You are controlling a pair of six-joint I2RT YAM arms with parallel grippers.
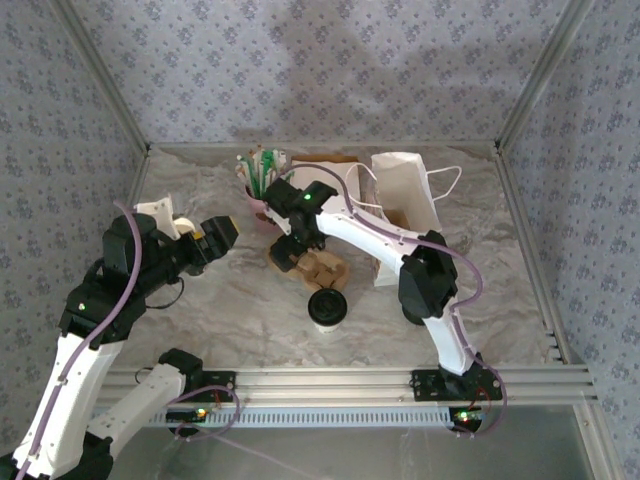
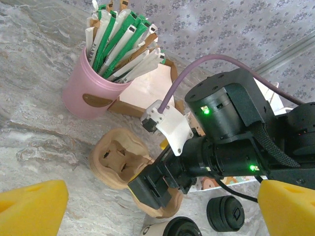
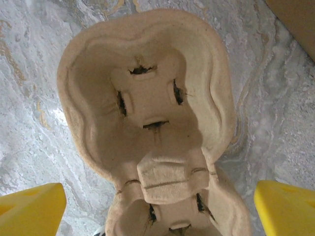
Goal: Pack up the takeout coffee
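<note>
1. Bench [image 1: 220,310]: a white bag [image 1: 405,210] is stood upright at the back, presumably for packing.
2. Pulp carrier [image 1: 320,268] is laid flat mid-bench, wells up for cups.
3. Right tool [image 3: 157,209] is held wide over the carrier, empty; left tool [image 1: 218,236] is spread wide, empty, aside.
4. Takeout coffee [image 1: 327,307] is stood just beside the carrier, ungripped.

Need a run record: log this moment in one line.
right claw open over cup carrier | left claw open, empty | coffee on table, unpacked

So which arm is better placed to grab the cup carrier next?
Right, likely. The right arm holds its jaws open directly above the cup carrier, its wells between them. The left arm has open jaws too, but off to the left, apart from it.
</note>
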